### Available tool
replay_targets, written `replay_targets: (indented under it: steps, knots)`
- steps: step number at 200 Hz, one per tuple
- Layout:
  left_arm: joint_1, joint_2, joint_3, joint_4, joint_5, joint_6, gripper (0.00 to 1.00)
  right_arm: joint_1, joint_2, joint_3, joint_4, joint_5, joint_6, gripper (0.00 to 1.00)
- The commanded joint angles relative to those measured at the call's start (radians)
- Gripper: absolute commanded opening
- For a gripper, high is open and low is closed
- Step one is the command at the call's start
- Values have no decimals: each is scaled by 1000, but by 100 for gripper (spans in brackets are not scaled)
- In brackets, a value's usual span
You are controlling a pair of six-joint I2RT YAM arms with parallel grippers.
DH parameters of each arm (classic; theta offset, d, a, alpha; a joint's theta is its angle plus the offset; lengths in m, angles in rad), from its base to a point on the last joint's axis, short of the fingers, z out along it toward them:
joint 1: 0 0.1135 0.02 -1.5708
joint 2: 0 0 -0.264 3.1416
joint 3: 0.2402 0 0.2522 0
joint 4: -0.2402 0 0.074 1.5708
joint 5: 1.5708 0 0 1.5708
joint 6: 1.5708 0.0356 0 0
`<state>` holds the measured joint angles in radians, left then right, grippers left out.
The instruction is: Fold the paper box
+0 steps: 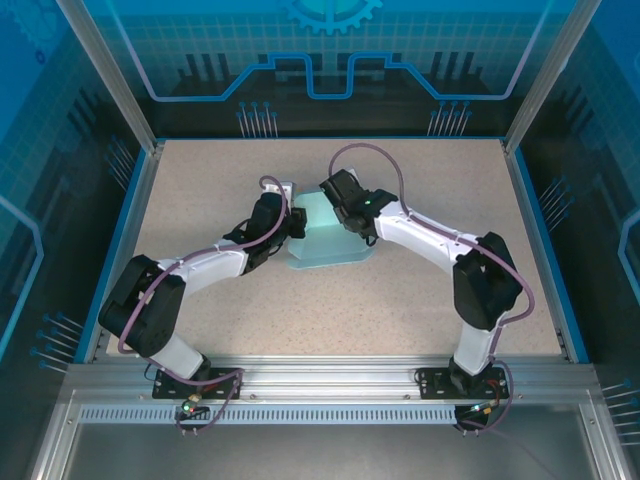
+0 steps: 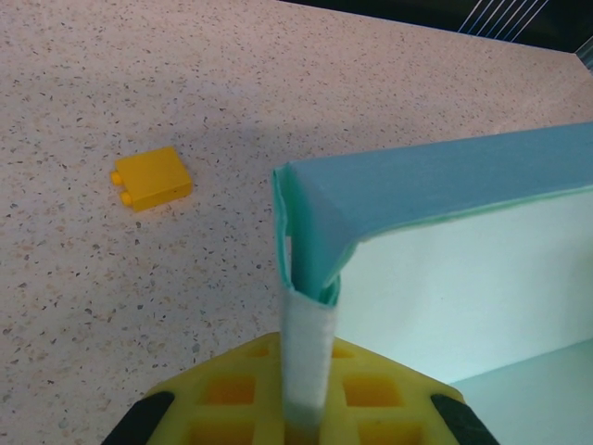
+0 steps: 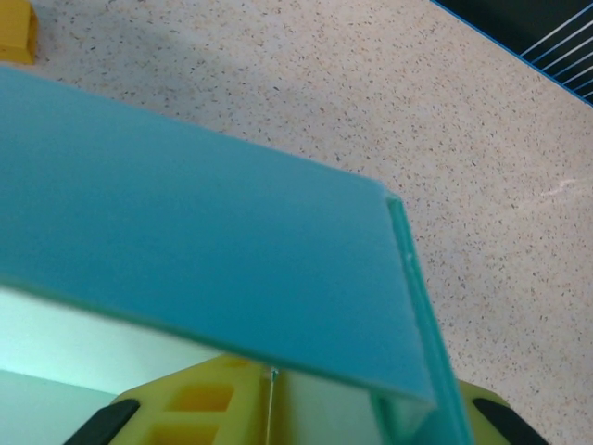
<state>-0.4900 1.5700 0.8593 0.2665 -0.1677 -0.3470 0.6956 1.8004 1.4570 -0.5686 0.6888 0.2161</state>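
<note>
The paper box point(image 1: 325, 245) is light blue card, partly folded up, in the middle of the table between both arms. My left gripper point(image 1: 297, 222) is at its left side, and in the left wrist view that gripper point(image 2: 310, 306) is shut, its yellow fingers point(image 2: 308, 357) pinching the box's upright corner point(image 2: 315, 250). My right gripper point(image 1: 352, 222) is at the box's far right side. In the right wrist view a broad blue panel point(image 3: 204, 250) lies over the yellow fingers point(image 3: 204, 399), hiding the tips of the gripper point(image 3: 273, 375).
A small yellow-orange brick point(image 2: 153, 178) lies on the speckled tabletop left of the box, and shows again at the top left corner point(image 3: 14, 32) of the right wrist view. Blue walls point(image 1: 120, 230) border the table, with open tabletop point(image 1: 330, 310) nearer the arm bases.
</note>
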Motion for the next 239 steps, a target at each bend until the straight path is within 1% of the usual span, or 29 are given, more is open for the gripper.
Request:
replay_targets:
  steps: [1, 52, 80, 105, 128, 152, 170, 194, 209, 239]
  knots:
    - [2, -11, 0, -25, 3, 28, 7, -17, -63, -13, -4, -15, -19, 29]
    - [2, -4, 0, -20, 9, 27, 7, -19, -98, -15, 20, -99, -7, 41]
    - [2, -6, 3, -26, 5, 32, 7, -26, -110, -10, 30, -165, 6, 44]
    - [1, -7, 6, -27, 7, 34, 7, -36, -117, -10, 30, -194, 16, 46]
    - [1, -8, 6, -28, 6, 35, 7, -63, -144, -43, 43, -306, 32, 49]
    - [2, -5, 8, -29, 4, 37, 7, -91, -191, -110, 102, -447, 26, 52]
    - [1, -6, 10, -26, 6, 37, 7, -113, -216, -147, 132, -528, 19, 51]
    - [2, -6, 7, -28, 4, 38, 7, -150, -247, -191, 166, -619, 19, 47]
    - [1, -6, 7, -26, 3, 37, 7, -172, -260, -217, 194, -680, 25, 43]
    - [1, -4, 6, -24, 2, 37, 7, -183, -251, -228, 210, -710, 29, 35]
